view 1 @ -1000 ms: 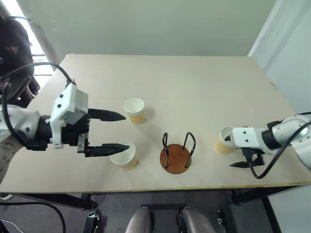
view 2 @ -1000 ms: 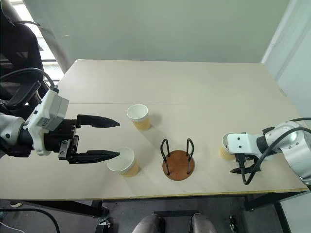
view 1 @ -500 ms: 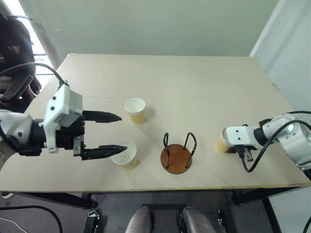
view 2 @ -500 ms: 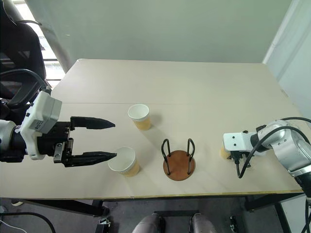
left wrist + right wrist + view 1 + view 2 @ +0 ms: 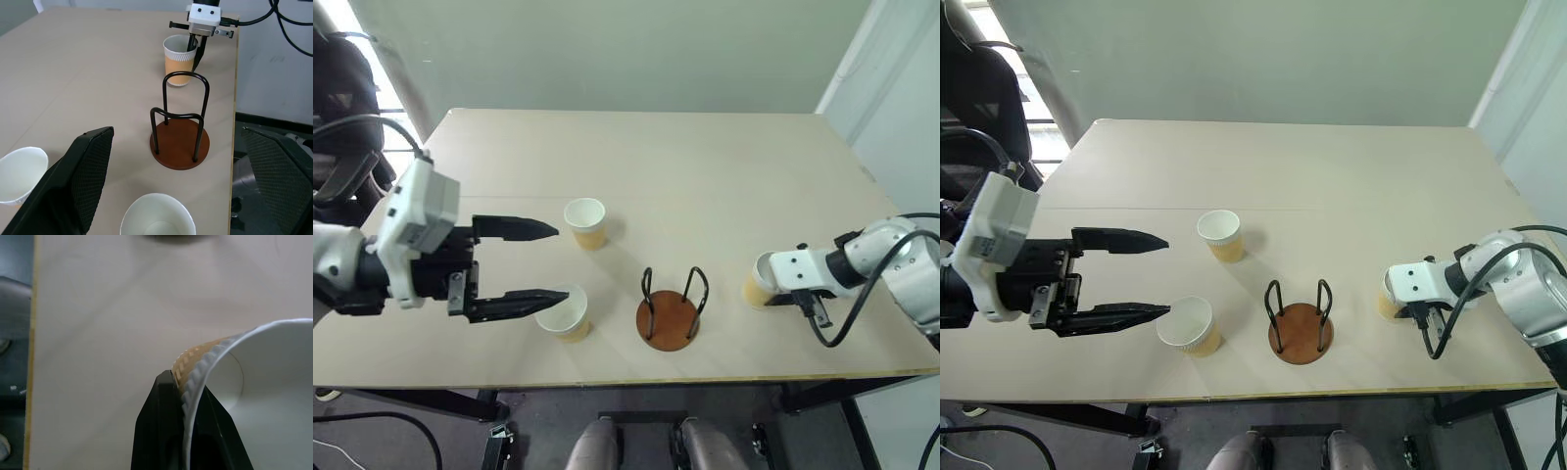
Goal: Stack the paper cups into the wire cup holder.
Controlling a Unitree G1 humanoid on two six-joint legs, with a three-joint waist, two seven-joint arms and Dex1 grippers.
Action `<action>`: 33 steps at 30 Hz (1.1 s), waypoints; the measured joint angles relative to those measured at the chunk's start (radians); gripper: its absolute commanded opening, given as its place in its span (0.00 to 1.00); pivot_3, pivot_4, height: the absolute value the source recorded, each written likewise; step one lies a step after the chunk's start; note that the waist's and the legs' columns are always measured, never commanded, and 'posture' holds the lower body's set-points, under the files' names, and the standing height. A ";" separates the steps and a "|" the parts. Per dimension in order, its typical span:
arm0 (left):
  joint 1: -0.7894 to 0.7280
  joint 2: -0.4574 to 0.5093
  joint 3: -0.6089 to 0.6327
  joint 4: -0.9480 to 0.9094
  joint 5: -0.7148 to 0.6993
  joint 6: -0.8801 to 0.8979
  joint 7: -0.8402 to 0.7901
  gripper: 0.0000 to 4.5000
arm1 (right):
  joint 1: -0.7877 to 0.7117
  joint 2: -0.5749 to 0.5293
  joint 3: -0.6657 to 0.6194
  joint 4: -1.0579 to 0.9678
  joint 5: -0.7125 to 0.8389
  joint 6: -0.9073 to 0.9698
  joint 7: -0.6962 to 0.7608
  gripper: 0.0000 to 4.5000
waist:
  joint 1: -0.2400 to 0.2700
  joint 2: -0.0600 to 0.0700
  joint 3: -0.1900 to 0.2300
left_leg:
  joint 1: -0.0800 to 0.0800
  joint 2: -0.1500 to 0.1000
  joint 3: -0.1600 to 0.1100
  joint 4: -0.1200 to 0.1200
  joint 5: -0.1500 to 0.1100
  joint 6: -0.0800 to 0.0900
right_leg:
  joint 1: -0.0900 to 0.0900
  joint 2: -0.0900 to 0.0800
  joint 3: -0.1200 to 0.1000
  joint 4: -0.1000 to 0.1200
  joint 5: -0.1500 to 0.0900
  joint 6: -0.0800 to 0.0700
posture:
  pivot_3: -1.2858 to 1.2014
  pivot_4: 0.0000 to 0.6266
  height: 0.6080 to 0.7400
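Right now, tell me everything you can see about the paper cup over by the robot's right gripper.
The paper cup is small and tapered, tan-yellow and ribbed outside, white inside and at the rolled rim. It stands about upright and empty near the table's right edge, to the right of the wire cup holder. The right gripper is shut on its wall at the rim, one black finger inside and one outside. Nothing else touches it.
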 measured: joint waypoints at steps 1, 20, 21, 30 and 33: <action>0.000 -0.001 0.020 0.001 -0.006 -0.003 -0.001 1.00 | -0.031 -0.004 -0.022 -0.001 0.031 0.005 0.018 0.00 | 0.000 0.000 0.000 | 0.000 0.000 0.000 0.000 0.000 0.000 | 0.000 0.000 0.000 0.000 0.000 0.000 | 0.52 0.24 1.00; 0.170 -0.042 0.159 -0.030 -0.024 -0.020 -0.016 1.00 | -0.349 0.229 -0.009 -0.197 0.447 0.283 0.011 0.00 | -0.009 0.000 0.000 | 0.002 0.003 -0.001 -0.001 0.001 -0.001 | 0.001 0.004 0.000 0.001 -0.004 -0.008 | 0.52 0.24 1.00; 0.176 -0.041 0.163 -0.033 -0.024 -0.020 -0.015 1.00 | -0.349 0.239 0.018 -0.190 0.419 0.270 0.006 0.00 | -0.010 0.000 0.000 | 0.002 0.003 -0.001 0.000 0.001 -0.001 | 0.001 0.004 0.000 0.001 -0.004 -0.008 | 0.52 0.24 1.00; 0.229 -0.037 0.216 -0.073 -0.067 0.015 0.009 1.00 | -0.322 0.254 0.090 -0.147 0.302 0.176 0.032 0.00 | -0.011 0.000 0.000 | 0.002 0.003 -0.001 -0.002 0.000 -0.002 | 0.000 0.004 0.000 0.001 -0.004 -0.009 | 0.52 0.24 1.00; 0.248 -0.035 0.238 -0.088 -0.080 0.032 0.011 1.00 | -0.313 0.254 0.092 -0.147 0.294 0.167 0.047 0.00 | -0.011 0.000 0.000 | 0.002 0.004 -0.001 -0.002 0.000 -0.002 | 0.000 0.004 0.000 0.001 -0.004 -0.009 | 0.52 0.24 1.00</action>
